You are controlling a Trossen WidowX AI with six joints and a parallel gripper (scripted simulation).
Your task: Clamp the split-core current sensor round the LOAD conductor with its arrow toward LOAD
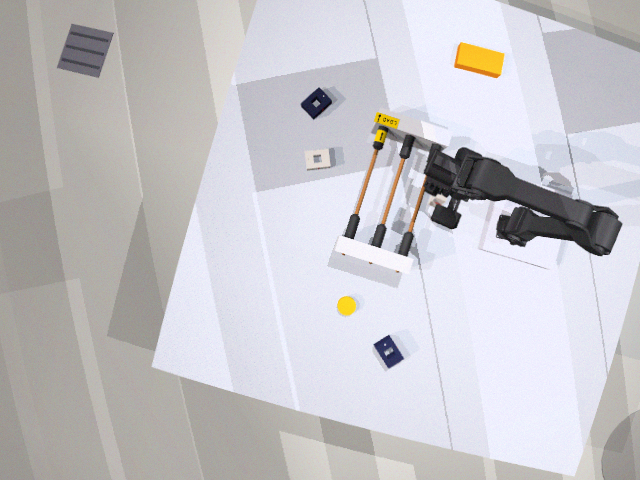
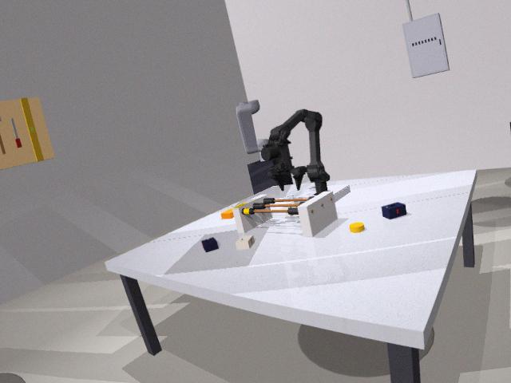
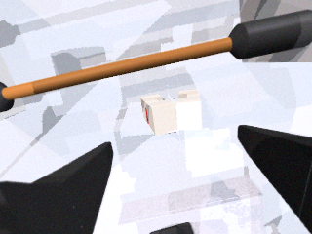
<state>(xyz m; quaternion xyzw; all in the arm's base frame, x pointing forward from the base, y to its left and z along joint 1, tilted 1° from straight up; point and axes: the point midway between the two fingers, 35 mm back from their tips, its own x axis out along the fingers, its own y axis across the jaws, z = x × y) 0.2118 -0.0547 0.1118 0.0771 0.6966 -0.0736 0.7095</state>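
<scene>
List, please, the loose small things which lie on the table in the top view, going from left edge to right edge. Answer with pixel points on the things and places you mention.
White block with square hole (image 1: 310,161) (image 2: 243,243), yellow disc (image 1: 346,305) (image 2: 356,227), dark blue block nearest the bottom (image 1: 383,356) (image 2: 388,212), orange box (image 1: 479,60) (image 2: 227,215). Left out: the upper blue block, overlapping the white one.

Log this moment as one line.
black two-fingered pincer: open, above table | cream split-core sensor: standing open, ungripped | copper LOAD conductor: no sensor round it

Copper-coloured metal rods (image 1: 365,183) (image 2: 274,211) (image 3: 122,66) wear matt black sleeves (image 1: 352,226) (image 2: 293,211) (image 3: 273,35) (plastic or rubber, by their look).
</scene>
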